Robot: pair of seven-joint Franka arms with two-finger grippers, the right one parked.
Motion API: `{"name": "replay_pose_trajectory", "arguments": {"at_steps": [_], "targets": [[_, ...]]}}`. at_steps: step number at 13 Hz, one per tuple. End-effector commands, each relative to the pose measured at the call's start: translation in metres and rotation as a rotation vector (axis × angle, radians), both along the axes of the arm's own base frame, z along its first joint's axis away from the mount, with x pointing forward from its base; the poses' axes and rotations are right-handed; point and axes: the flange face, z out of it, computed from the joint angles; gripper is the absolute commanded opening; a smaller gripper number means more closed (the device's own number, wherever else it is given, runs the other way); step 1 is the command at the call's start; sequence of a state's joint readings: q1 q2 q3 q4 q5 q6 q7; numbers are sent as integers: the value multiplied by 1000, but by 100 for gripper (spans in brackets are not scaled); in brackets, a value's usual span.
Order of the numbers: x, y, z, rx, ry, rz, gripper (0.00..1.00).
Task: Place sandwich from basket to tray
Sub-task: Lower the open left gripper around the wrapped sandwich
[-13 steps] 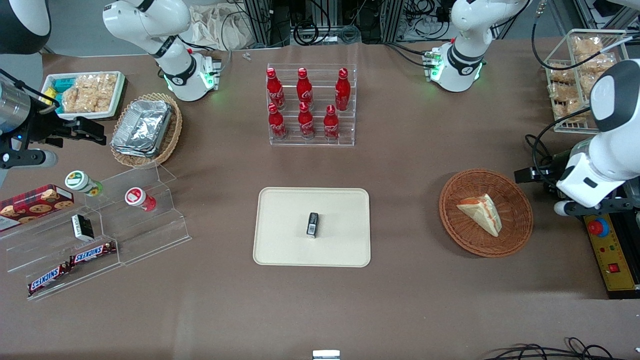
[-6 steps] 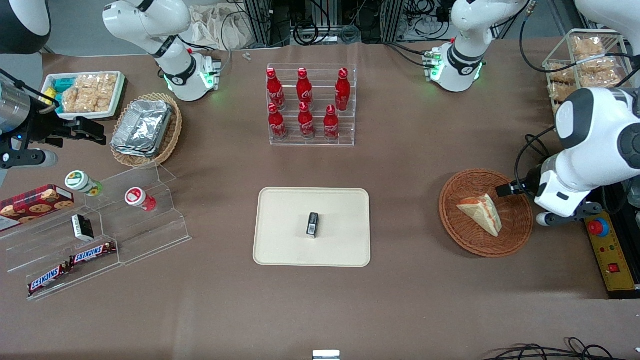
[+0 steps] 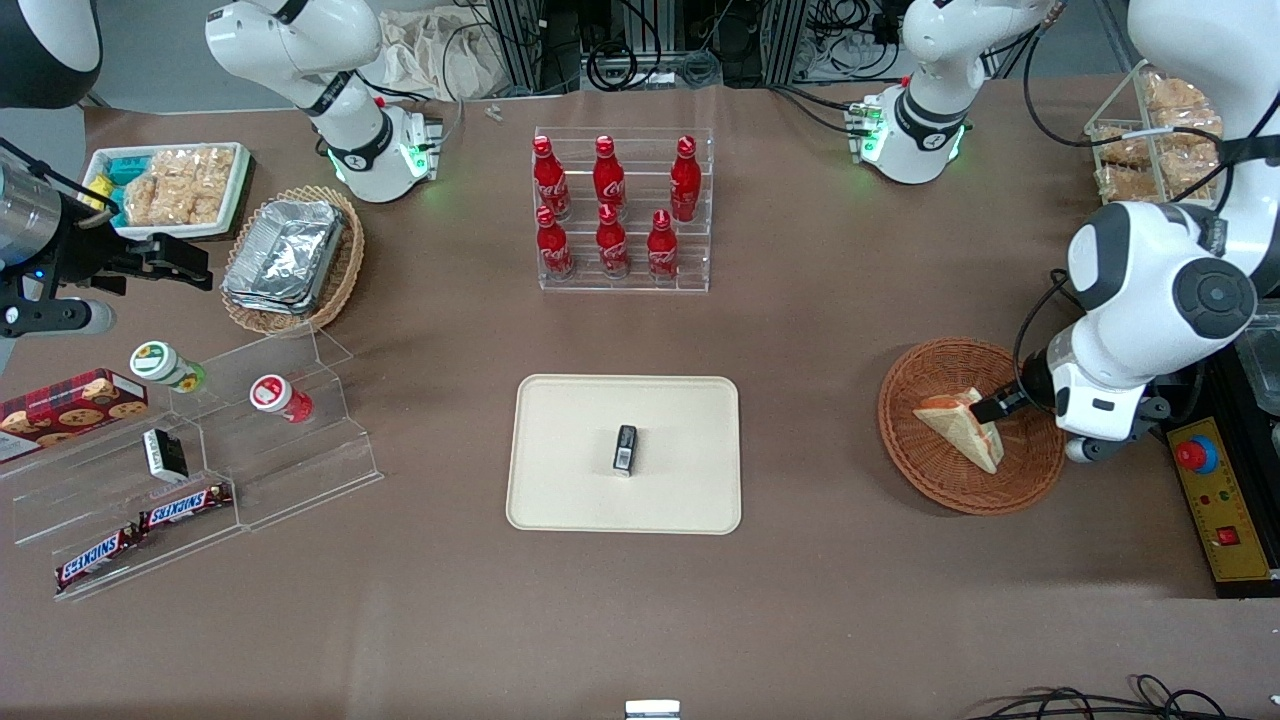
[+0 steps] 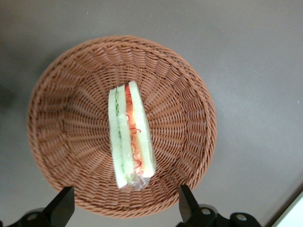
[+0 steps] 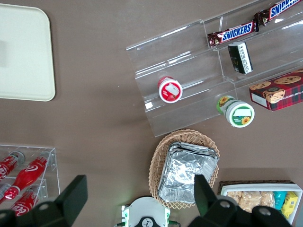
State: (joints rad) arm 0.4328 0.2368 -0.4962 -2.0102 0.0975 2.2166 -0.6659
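The sandwich [image 3: 958, 424], a pale bread wedge with red and green filling, lies in the round reddish-brown basket [image 3: 935, 480] toward the working arm's end of the table. My left gripper [image 3: 988, 410] hangs over the basket, above the sandwich's thick end. In the left wrist view the sandwich [image 4: 129, 137] lies wrapped in clear film in the middle of the basket [image 4: 71, 94]. The gripper [image 4: 124, 209] is open there, its two black fingers [image 4: 186, 204] wide apart above the basket rim, touching nothing. The cream tray [image 3: 570, 480] lies mid-table with a small black object [image 3: 625, 448] on it.
A clear rack of red bottles [image 3: 620, 212] stands farther from the front camera than the tray. A wire basket of snack bags [image 3: 1150, 130] and a yellow box with a red button [image 3: 1205, 470] flank the working arm. An acrylic snack stand [image 3: 200, 450] and foil containers [image 3: 285, 252] lie toward the parked arm's end.
The left arm has swung in from the table's edge over the basket, and its gripper now hangs above the sandwich. The sandwich and tray have not moved.
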Motion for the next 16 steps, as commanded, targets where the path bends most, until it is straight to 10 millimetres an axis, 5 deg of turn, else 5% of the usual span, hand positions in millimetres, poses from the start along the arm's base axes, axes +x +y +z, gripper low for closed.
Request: {"name": "replay_pose_trajectory", "arguments": {"at_steps": [1,7,10,16], "targets": [[-8,-1,-17,-11,-37,73,99],[-18,0,-30,-10,-45,107,99],[-26,19,-36,1,-12,141,99],[-22,15,-57,-28,-14,180,98]]}}
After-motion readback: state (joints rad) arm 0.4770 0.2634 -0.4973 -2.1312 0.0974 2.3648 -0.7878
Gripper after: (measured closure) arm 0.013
